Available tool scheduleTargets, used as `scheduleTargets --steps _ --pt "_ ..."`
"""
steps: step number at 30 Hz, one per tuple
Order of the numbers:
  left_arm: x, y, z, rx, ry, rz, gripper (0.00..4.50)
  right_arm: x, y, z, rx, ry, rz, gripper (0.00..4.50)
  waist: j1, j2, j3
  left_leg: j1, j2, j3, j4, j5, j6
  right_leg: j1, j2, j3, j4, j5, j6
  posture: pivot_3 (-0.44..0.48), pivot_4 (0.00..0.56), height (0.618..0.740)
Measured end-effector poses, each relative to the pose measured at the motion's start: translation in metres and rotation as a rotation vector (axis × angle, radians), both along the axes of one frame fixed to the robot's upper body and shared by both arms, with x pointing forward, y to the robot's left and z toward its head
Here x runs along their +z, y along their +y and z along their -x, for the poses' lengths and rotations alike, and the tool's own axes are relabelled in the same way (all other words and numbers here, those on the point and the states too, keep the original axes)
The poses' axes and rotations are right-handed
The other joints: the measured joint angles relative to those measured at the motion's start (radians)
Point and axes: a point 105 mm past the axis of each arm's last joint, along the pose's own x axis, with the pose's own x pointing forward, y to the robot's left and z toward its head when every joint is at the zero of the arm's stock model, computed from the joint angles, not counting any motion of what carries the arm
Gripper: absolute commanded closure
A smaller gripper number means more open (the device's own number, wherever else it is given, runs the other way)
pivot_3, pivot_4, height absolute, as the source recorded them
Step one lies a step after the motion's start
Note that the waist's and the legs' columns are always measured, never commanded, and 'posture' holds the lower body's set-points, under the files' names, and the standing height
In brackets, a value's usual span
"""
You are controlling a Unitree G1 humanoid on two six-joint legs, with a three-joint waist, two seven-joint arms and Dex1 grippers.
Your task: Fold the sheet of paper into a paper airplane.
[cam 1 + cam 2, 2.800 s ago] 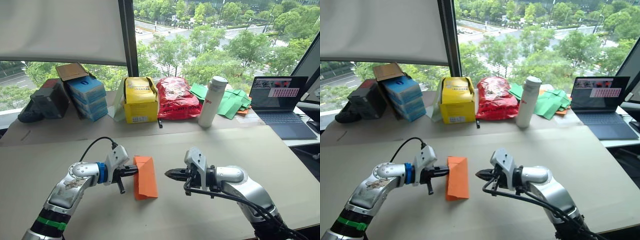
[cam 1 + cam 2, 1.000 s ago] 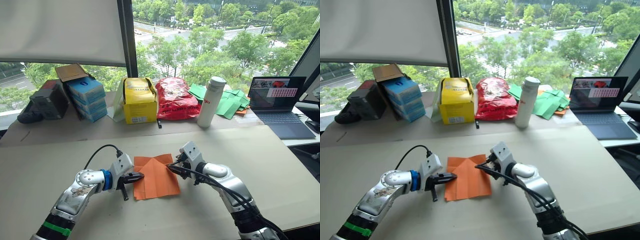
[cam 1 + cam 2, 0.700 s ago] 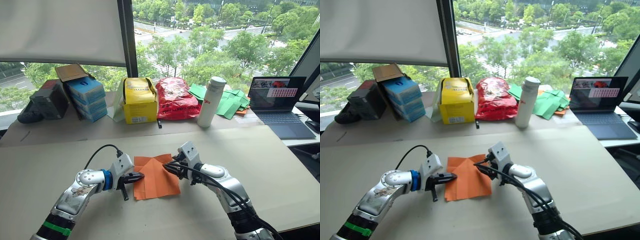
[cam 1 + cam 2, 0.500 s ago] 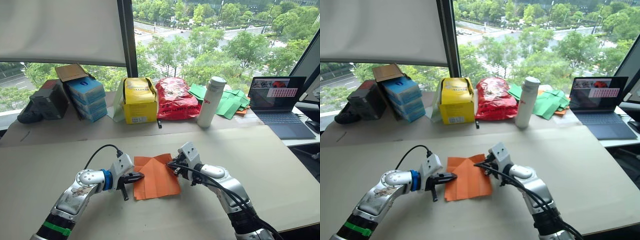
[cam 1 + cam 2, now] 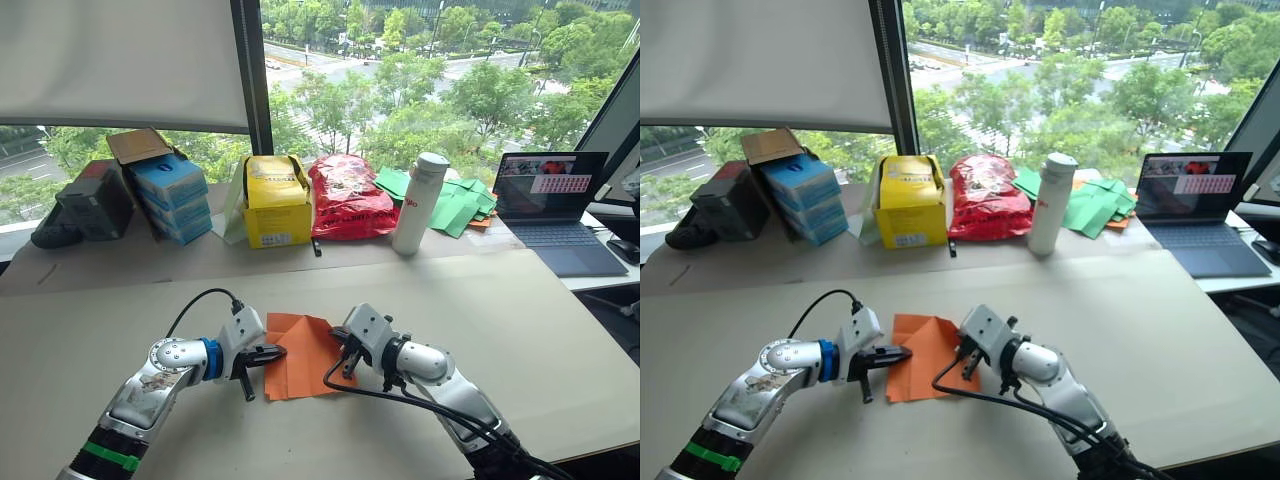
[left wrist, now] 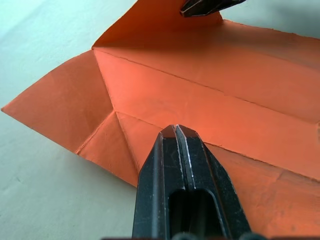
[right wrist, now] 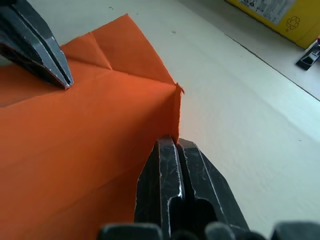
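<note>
Two grippers are set at opposite edges of the paper [image 5: 303, 355], which lies partly unfolded on the table [image 5: 520, 320], near its front middle. The paper is bright orange, with crease lines running across it and small folded corner flaps visible at its far end. The left gripper [image 5: 277, 352] is pressed on the paper's left edge with its fingers [image 6: 180, 165] drawn tightly together; whether the sheet is pinched between them or only held down by the tips cannot be told. The right gripper [image 7: 175, 142] is clenched on the paper's right edge, where a flap is lifted off the table and gripped by the fingertips. In the left wrist view, the tip of the right gripper is seen at the raised far flap, and in the right wrist view the left gripper's closed tip is seen resting on the sheet.

Along the back of the table, by the window, several things are lined up: a stack of blue boxes [image 5: 172, 196], a yellow box [image 5: 279, 201], a red bag [image 5: 351, 197], a white bottle [image 5: 421, 203], green paper pieces [image 5: 459, 205] and an open laptop [image 5: 556, 212]. These are well apart from the paper.
</note>
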Motion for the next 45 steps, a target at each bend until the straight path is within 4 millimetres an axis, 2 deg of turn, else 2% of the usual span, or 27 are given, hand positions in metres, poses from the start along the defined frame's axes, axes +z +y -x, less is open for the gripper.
scheduleTargets --steps 3,6,9,14,18,28,34,45 --pt "0.0 0.0 0.0 -0.003 0.007 0.003 4.5 -0.003 0.004 0.005 0.037 -0.056 0.095 4.47 0.001 0.0 0.0 0.0 0.0 0.0 0.0 0.0 0.0 0.0 0.0 0.0 0.0 0.0 0.0 0.0 0.15 0.74" --pt "0.003 0.0 -0.003 -0.007 0.016 0.002 4.5 -0.011 0.007 0.01 0.064 -0.06 0.178 4.47 0.001 0.0 0.0 0.0 0.0 0.0 0.0 0.0 0.0 0.0 0.0 0.0 0.0 0.0 0.0 0.0 0.15 0.74" --pt "0.007 0.0 -0.007 -0.009 0.014 0.0 4.5 -0.012 0.01 0.011 0.071 -0.061 0.217 4.47 0.0 0.0 0.0 0.0 0.0 0.0 0.0 0.0 0.0 0.0 0.001 0.0 0.0 0.0 0.0 0.0 0.15 0.74" --pt "0.029 -0.004 -0.019 -0.033 -0.03 0.017 4.5 -0.009 0.012 0.009 0.065 -0.031 0.244 4.47 0.001 0.0 0.0 0.0 0.0 0.0 0.001 0.0 0.0 0.0 0.001 -0.001 0.0 0.0 0.0 0.0 0.15 0.74" --pt "0.037 -0.006 -0.029 -0.035 -0.052 0.02 4.5 -0.009 0.012 0.009 0.055 -0.015 0.257 4.47 0.002 -0.001 0.0 0.0 0.0 0.0 0.002 0.0 0.0 0.0 0.001 -0.001 0.0 0.0 0.0 0.0 0.15 0.74" --pt "0.027 -0.038 -0.051 -0.111 -0.102 -0.038 4.5 -0.007 0.013 0.008 0.056 0.002 0.264 4.47 0.0 -0.001 -0.001 -0.001 0.0 0.0 0.002 0.0 0.0 0.0 0.001 -0.002 0.0 0.0 0.0 0.0 0.15 0.74" --pt "0.012 -0.04 -0.055 -0.131 -0.11 -0.112 4.5 -0.007 0.013 0.008 0.055 0.003 0.267 4.47 0.001 -0.001 -0.001 -0.001 0.0 0.0 0.002 0.0 0.0 0.0 0.001 -0.003 0.001 0.0 0.0 0.0 0.15 0.74" --pt "0.01 -0.046 -0.059 -0.185 -0.194 -0.183 4.5 -0.007 0.012 0.008 0.052 0.001 0.279 4.47 0.002 -0.002 -0.001 -0.001 0.0 0.0 0.004 0.0 0.0 0.001 0.001 -0.003 0.001 0.0 0.0 0.0 0.15 0.74"
